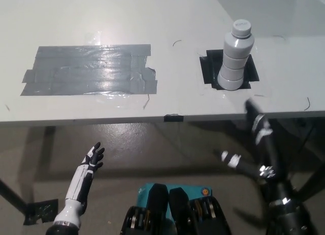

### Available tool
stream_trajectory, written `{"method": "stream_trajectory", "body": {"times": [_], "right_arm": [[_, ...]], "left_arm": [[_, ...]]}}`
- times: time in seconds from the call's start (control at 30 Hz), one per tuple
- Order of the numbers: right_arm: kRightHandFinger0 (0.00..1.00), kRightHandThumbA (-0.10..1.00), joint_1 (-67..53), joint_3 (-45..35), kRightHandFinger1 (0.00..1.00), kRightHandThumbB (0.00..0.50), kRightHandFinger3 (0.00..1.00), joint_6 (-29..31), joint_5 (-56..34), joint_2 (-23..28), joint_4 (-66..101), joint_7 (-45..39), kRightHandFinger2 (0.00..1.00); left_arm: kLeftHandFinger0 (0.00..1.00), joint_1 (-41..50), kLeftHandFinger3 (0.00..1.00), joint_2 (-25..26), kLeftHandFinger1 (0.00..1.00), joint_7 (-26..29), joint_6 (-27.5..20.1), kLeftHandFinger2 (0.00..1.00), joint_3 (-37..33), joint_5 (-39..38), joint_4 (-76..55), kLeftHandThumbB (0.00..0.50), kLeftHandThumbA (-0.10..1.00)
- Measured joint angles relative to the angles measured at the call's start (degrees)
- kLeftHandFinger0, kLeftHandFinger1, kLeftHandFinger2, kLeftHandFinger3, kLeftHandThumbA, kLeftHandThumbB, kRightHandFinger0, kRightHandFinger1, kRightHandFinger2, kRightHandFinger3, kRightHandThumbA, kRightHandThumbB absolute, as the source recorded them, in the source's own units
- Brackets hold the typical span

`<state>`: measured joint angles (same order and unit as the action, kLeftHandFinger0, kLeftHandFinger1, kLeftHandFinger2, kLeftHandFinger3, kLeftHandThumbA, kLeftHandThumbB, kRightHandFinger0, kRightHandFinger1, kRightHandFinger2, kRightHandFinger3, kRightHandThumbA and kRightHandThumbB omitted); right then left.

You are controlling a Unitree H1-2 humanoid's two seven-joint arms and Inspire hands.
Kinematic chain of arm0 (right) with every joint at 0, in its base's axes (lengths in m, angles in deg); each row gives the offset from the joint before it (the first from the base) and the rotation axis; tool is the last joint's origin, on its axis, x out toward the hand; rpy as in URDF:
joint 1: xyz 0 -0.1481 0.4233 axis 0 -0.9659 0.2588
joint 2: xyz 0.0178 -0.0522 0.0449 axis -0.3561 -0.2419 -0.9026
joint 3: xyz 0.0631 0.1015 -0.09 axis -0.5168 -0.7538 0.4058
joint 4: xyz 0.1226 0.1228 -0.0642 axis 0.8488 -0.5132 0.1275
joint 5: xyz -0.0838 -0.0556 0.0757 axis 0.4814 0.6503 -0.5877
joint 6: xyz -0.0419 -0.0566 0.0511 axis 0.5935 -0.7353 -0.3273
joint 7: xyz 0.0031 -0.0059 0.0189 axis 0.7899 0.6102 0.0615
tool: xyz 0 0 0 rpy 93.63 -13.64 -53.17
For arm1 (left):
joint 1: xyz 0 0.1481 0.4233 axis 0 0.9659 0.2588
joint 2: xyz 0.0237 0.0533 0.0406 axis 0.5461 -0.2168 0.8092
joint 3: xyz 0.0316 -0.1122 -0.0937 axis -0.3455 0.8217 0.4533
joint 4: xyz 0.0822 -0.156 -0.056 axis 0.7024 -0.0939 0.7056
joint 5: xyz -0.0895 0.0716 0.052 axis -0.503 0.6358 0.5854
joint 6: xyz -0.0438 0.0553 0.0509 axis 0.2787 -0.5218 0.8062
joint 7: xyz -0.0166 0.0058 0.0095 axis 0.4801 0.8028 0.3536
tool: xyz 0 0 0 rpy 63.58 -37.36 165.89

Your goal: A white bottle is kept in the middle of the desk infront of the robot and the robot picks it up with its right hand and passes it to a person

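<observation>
Black right hand [254,143] reaches up over the desk [177,22] edge, fingers spread, empty, short of the white bottle [235,57].

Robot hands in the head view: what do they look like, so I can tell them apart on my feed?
The left robot hand is white with black segments along slim fingers, on a white forearm with a black cuff. The right robot hand is black with silvery-white bands on its fingers, on a black arm with metallic fittings.
</observation>
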<state>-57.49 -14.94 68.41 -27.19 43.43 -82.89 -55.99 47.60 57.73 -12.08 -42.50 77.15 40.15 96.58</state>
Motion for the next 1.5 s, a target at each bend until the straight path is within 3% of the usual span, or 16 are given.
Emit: {"method": "stream_trajectory", "body": {"times": [0.1,0.17,0.27,0.33,0.5,0.6,0.77,0.97,1.07,1.23,1.43,1.5], "right_arm": [[1.00,1.00,2.01,-1.70,1.00,0.382,1.00,-0.83,-0.01,0.23,2.75,0.43,1.00],[1.00,1.00,3.87,-3.01,1.00,0.343,1.00,-1.50,-0.02,0.41,2.97,0.85,1.00],[1.00,1.00,7.25,-4.83,1.00,0.332,1.00,-2.52,-0.37,0.71,2.36,1.26,1.00],[1.00,1.00,8.90,-5.42,1.00,0.350,1.00,-3.19,-0.52,0.89,1.97,1.40,1.00],[1.00,1.00,13.25,-6.75,1.00,0.331,1.00,-4.09,-0.95,1.48,-3.94,1.72,1.00],[1.00,1.00,16.61,-7.56,1.00,0.360,1.00,-4.95,-1.01,2.25,-10.09,2.04,1.00],[1.00,1.00,21.85,-8.22,1.00,0.310,1.00,-6.34,-1.10,3.55,-19.27,2.52,1.00],[1.00,1.00,28.00,-9.02,1.00,0.336,1.00,-6.38,-1.63,4.35,-30.83,3.13,1.00],[1.00,1.00,30.15,-9.06,1.00,0.414,1.00,-6.88,-2.03,4.23,-34.61,3.35,1.00],[1.00,1.00,32.87,-8.72,1.00,0.378,1.00,-8.16,-2.22,3.79,-39.16,3.65,1.00],[1.00,1.00,35.04,-7.20,1.00,0.476,1.00,-8.22,-2.18,2.36,-43.89,3.98,1.00],[1.00,1.00,35.64,-6.68,1.00,0.481,1.00,-8.25,-2.16,2.00,-45.90,4.00,1.00]], "left_arm": [[1.00,0.08,1.00,-0.03,1.00,-0.08,-0.89,1.00,0.07,-0.40,0.09,0.108,1.00],[1.00,0.07,1.00,-0.02,1.00,-0.09,-1.36,1.00,0.10,-0.54,0.12,0.111,1.00],[1.00,0.06,1.00,0.00,1.00,-0.10,-1.93,1.00,0.22,-0.78,0.27,0.124,1.00],[1.00,0.05,1.00,0.00,1.00,-0.10,-2.25,1.00,0.24,-0.78,0.36,0.119,1.00],[1.00,0.03,1.00,0.05,1.00,-0.11,-2.89,1.00,0.20,-0.77,0.53,0.142,1.00],[1.00,0.03,1.00,0.11,1.00,-0.11,-2.91,1.00,0.19,-0.76,0.54,0.140,1.00],[1.00,-0.02,1.00,0.20,1.00,-0.13,-3.02,1.00,0.15,-0.76,0.60,0.132,1.00],[1.00,-0.10,1.00,0.34,1.00,-0.12,-3.03,1.00,0.14,-0.68,0.70,0.124,1.00],[1.00,-0.10,1.00,0.35,1.00,-0.12,-3.06,1.00,0.13,-0.65,0.71,0.111,1.00],[1.00,-0.10,1.00,0.40,1.00,-0.11,-3.11,1.00,0.10,-0.52,0.70,0.116,1.00],[1.00,-0.09,1.00,0.39,1.00,-0.11,-3.10,1.00,0.08,-0.52,0.63,0.107,1.00],[1.00,-0.10,1.00,0.38,1.00,-0.11,-3.10,1.00,0.08,-0.51,0.62,0.111,1.00]]}}
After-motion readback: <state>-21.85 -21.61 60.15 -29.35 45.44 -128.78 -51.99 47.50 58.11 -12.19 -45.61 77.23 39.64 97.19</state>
